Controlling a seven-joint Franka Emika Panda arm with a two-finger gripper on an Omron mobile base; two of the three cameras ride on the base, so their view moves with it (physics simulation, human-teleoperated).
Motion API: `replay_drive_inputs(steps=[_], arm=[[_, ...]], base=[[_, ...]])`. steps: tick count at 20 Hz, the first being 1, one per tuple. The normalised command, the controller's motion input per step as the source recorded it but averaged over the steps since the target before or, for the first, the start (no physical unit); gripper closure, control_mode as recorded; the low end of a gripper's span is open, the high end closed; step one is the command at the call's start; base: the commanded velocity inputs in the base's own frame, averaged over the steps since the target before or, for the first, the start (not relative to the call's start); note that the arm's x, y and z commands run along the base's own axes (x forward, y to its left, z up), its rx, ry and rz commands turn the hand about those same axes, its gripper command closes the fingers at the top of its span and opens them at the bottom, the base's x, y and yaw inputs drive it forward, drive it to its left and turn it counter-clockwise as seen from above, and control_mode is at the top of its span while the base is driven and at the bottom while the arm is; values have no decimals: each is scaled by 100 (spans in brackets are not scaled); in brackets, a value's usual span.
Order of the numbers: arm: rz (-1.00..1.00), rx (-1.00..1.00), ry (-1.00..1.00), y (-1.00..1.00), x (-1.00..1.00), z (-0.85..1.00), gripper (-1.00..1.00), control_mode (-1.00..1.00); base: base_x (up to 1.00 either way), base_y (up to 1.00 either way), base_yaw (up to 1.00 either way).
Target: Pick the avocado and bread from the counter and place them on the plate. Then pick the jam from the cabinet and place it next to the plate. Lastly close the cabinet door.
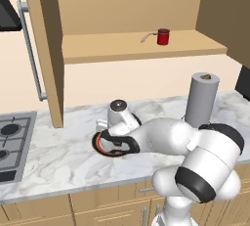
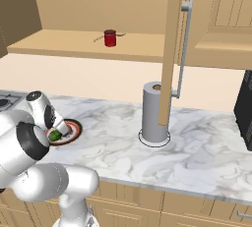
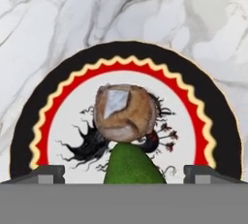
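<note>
Between wide-open, empty jaws, bread [image 3: 125,113] and avocado [image 3: 133,166] are seen on the plate [image 3: 63,104]; jam [image 1: 163,37] is judged next, a lift toward the cabinet [image 1: 136,49] being required.

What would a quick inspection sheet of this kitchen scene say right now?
Surface: marble counter.
Job's things: bread and avocado both on the plate, touching; jam on the cabinet shelf; cabinet door open.
Clutter: paper-towel roll right of the plate; a small thin thing beside the jam, too small to identify.
Grippers: gripper over the plate, fingertips wide apart, holding nothing.
Cables: nothing seen.
Surroundings: stove at left; a dark appliance at far right.
</note>
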Motion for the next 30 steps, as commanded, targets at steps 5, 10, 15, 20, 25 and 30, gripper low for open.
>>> replay_drive_inputs(steps=[5, 10, 15, 20, 25, 30], arm=[[0, -1, -10, -1, -11, 40, -100, -100], [0, 0, -13, -10, -26, 46, -100, -100], [0, 0, -15, -21, -44, 46, -100, -100], [0, -2, -19, -29, -50, 48, -100, -100], [0, -7, -20, -34, -55, 42, -100, -100], [0, -7, -26, -39, -56, 43, -100, -100]], base=[[0, 0, 0], [0, 0, 0], [0, 0, 0], [0, 0, 0], [0, 0, 0], [0, 0, 0]])
